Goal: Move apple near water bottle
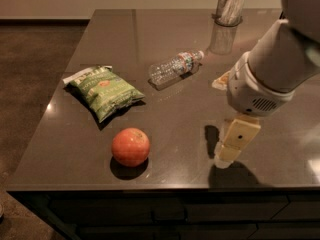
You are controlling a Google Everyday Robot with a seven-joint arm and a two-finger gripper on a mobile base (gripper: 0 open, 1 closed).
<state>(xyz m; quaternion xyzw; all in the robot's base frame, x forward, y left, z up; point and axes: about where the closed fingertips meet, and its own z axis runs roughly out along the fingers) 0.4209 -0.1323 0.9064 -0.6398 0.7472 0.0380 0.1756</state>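
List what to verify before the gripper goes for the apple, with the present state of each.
1. Target found: ok. The apple sits alone near the front edge of the table.
2. Hold on the apple: not ok. The gripper hangs low over the table, to the right of the apple and apart from it.
3. Path to the apple: ok. Only table surface lies between them.
4. Goal found: ok. The water bottle lies on its side farther back.
5. Room beside the bottle: ok. The chip bag lies apart, to the left.
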